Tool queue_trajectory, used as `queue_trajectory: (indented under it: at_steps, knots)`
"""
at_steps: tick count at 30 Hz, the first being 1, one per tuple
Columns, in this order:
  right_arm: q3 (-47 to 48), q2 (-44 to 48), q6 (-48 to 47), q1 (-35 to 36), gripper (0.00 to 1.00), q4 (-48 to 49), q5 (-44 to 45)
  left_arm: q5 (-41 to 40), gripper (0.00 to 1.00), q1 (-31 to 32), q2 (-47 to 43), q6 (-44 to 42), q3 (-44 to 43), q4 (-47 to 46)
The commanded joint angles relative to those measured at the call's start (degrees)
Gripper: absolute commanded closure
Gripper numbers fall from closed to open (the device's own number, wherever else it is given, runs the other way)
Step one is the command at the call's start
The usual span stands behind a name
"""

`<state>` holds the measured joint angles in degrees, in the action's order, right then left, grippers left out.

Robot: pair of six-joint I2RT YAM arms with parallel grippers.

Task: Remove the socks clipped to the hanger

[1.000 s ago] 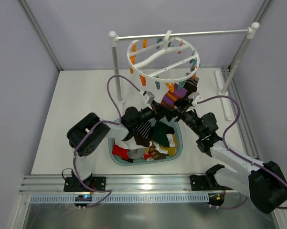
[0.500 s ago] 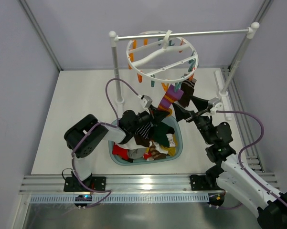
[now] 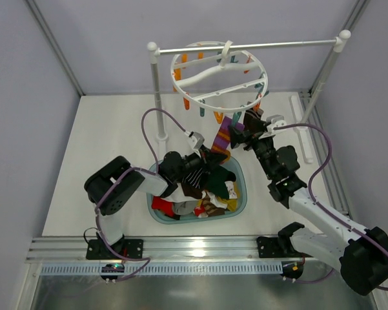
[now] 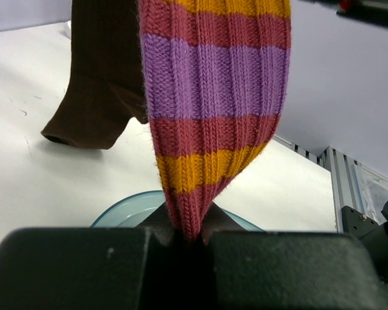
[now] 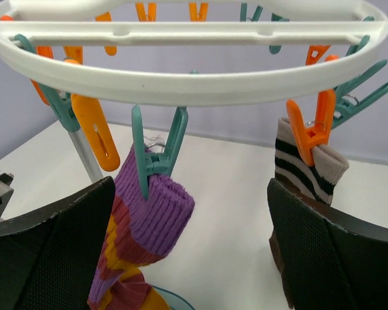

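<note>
The white ring hanger (image 3: 219, 72) hangs from the rail. In the right wrist view its rim (image 5: 200, 84) carries orange and teal clips. A teal clip (image 5: 156, 155) holds the cuff of the purple-red striped sock (image 5: 148, 213). An orange clip (image 5: 310, 129) holds a black-and-white striped sock (image 5: 303, 171). My right gripper (image 5: 190, 252) is open just below the rim, one finger on each side of the purple sock's cuff. My left gripper (image 4: 187, 236) is shut on that sock's lower end (image 4: 213, 97), which is stretched taut (image 3: 223, 137). A dark brown sock (image 4: 103, 71) hangs behind it.
A teal basket (image 3: 194, 221) with several socks in it sits under both grippers; its rim shows in the left wrist view (image 4: 126, 206). The white two-post rail stand has posts at the left (image 3: 157, 97) and right (image 3: 326, 68). A metal rail runs along the near edge.
My right gripper has risen a little and shifted near the hanger's rim, and is now around the purple sock's clip. My left gripper stays shut on the sock's lower end, and the sock is pulled straighter.
</note>
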<state>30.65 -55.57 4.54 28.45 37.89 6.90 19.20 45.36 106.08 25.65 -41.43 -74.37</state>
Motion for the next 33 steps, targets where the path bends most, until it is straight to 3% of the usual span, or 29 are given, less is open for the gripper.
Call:
queue_trajectory:
  at_steps: [1,10,17,25,33]
  knots:
    - [3.53,-0.15,-2.07,0.29,0.01,4.12,1.72,1.01,1.00,0.08,-2.20,-1.04,0.56,-14.23]
    - [7.13,-5.95,-3.22,0.21,0.07,5.62,0.93,1.37,1.00,0.16,-1.58,-0.51,0.30,-14.23]
    - [8.28,-8.24,-3.83,0.29,0.21,8.43,-1.18,1.72,1.00,0.08,-1.67,-0.78,0.65,-14.23]
    - [9.77,-8.32,-4.18,0.29,0.28,9.13,-4.87,1.98,1.00,0.16,-1.14,-0.60,0.21,-14.23]
    - [12.32,-9.55,-5.68,0.29,0.48,7.46,-8.28,1.89,1.00,0.08,-0.79,-0.78,0.21,-14.23]
